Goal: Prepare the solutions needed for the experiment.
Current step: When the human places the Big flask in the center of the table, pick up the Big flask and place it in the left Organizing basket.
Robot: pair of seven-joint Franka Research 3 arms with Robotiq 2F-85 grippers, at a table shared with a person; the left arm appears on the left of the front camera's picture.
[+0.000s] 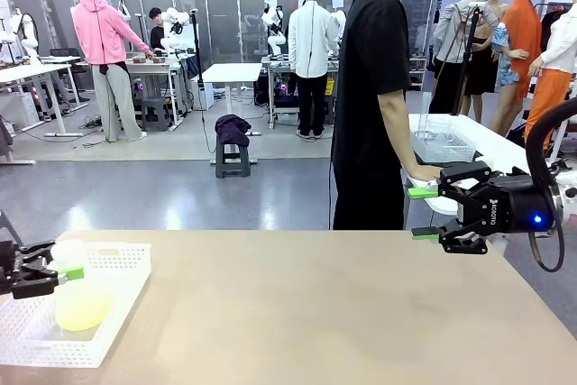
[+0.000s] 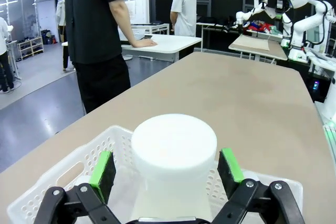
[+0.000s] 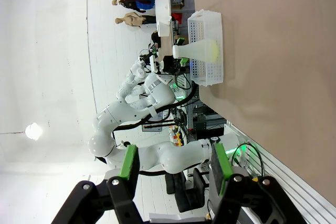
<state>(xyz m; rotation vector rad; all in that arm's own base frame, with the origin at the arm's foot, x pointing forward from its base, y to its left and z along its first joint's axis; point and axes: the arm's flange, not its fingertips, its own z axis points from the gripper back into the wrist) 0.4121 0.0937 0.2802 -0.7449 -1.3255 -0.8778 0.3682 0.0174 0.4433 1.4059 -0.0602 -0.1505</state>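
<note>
The left gripper [image 2: 167, 169] straddles the flask [image 1: 77, 290] neck, apparently not clamped, yellow solutions [image 1: 83, 311] inside, in the basket [image 1: 117, 263]. The right gripper [image 1: 422, 214] hangs open, empty.

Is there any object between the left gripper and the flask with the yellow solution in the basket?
No, nothing visible stands between them. The left gripper has its open green pads on either side of the flask's white neck, with small gaps. The flask with the yellow solution sits in the white basket.
</note>
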